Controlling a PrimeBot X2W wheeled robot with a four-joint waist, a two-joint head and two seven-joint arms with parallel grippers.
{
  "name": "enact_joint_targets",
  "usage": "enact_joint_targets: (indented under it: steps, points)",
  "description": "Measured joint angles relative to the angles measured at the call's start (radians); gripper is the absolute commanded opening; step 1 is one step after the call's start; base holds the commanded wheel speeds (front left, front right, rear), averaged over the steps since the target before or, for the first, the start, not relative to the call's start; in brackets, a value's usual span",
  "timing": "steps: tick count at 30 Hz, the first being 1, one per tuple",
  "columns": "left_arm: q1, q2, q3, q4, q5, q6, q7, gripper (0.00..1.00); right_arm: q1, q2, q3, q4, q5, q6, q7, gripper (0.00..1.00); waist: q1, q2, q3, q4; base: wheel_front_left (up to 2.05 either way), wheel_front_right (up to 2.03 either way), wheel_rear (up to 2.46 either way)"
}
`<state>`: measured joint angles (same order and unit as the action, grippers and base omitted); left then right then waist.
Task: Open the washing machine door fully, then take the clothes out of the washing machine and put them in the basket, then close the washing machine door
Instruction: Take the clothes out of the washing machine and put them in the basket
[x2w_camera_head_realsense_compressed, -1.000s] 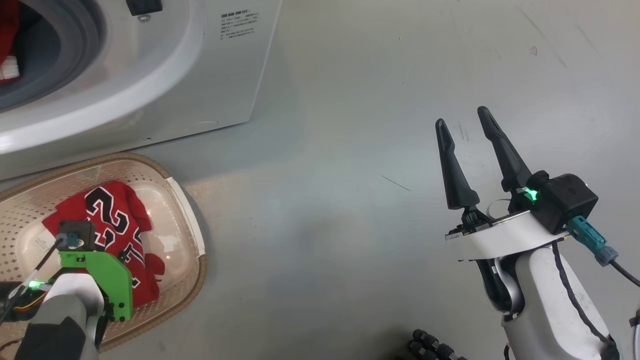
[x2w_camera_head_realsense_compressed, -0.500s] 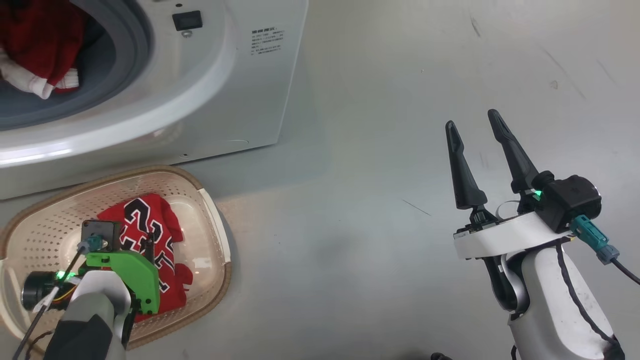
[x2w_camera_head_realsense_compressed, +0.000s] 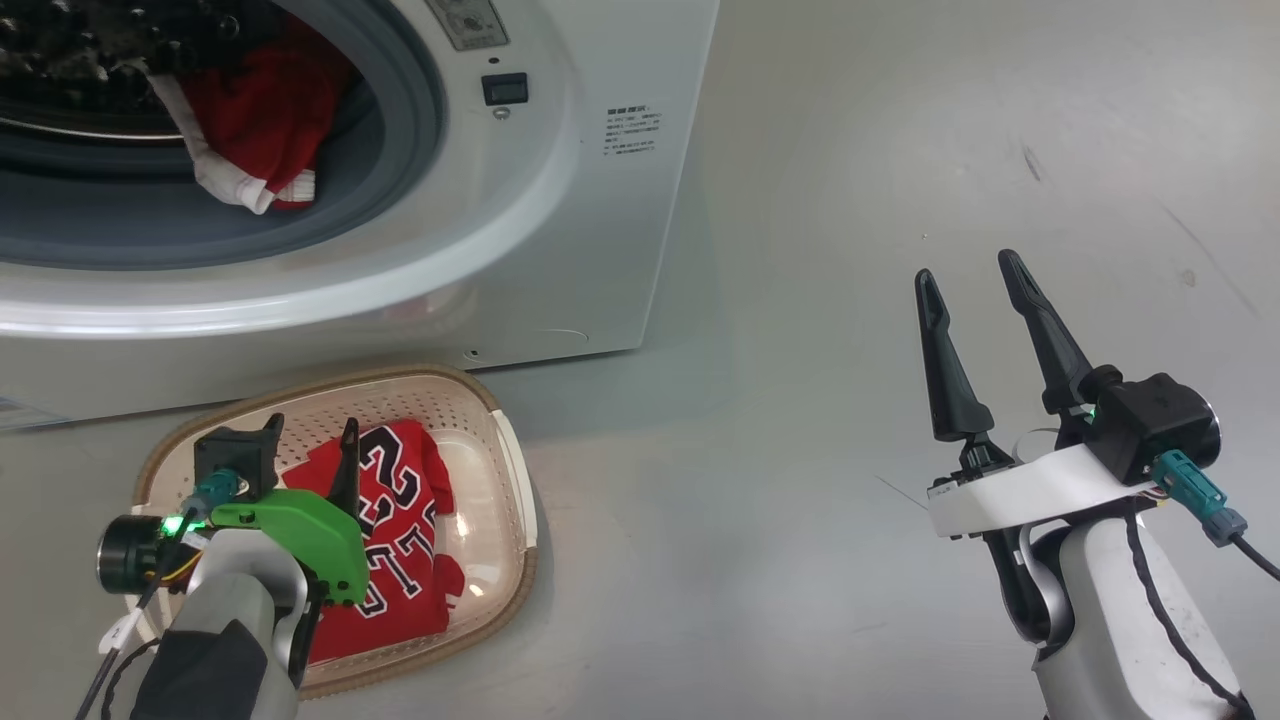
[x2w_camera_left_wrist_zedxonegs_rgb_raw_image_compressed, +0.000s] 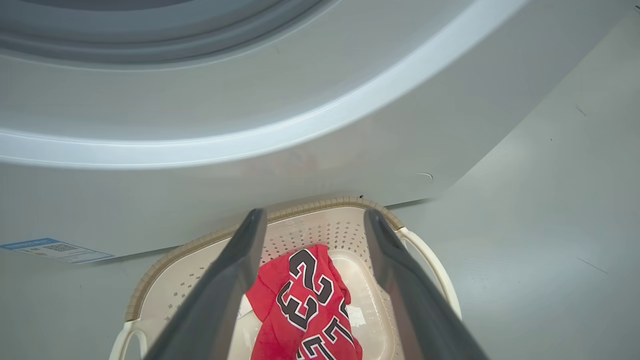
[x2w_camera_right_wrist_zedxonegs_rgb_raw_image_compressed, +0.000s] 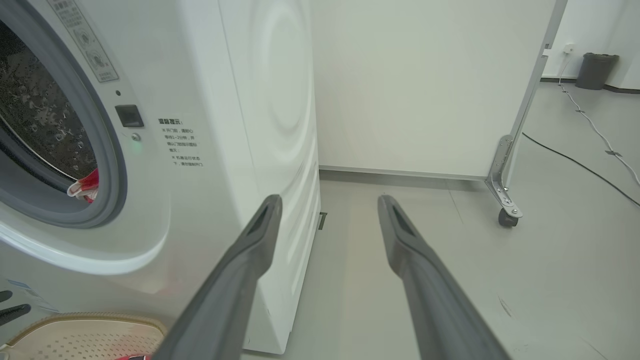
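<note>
The clothes (x2w_camera_head_realsense_compressed: 400, 500) are half transferred: the left tool (x2w_camera_head_realsense_compressed: 312, 425), fingers apart, has risen from the basket (x2w_camera_head_realsense_compressed: 400, 372) toward the washing machine (x2w_camera_head_realsense_compressed: 580, 200).

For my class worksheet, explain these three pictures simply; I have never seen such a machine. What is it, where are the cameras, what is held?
It is a wheeled robot with two arms, each ending in two-fingered jaws. One picture looks down from its head; the others look along each arm's jaws from the wrists. A white washing machine stands on the grey floor, a red garment in its drum. Before it sits a cream basket holding a red jersey. The left jaws hang open above the basket; the right jaws stand open over the floor. Neither holds anything.
</note>
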<state>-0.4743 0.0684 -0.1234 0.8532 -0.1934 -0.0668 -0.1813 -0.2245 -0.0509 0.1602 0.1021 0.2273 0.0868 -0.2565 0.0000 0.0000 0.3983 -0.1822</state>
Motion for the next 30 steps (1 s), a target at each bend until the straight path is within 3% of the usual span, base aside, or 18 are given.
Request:
enact_joint_targets:
  steps: [13,30]
  points:
    - [0.051,-0.018,-0.007,-0.049,-0.018,-0.001,-0.049,1.0,0.036,-0.004,-0.013,0.003,-0.009,0.005,0.0,1.0,0.0,0.0,-0.091,0.086,0.0,0.0,0.0]
    - [0.144,-0.023,-0.025,-0.202,-0.028,-0.026,-0.068,1.0,0.098,-0.003,-0.025,0.011,-0.01,0.014,0.0,1.0,0.0,0.0,-0.185,0.131,0.0,0.0,0.0]
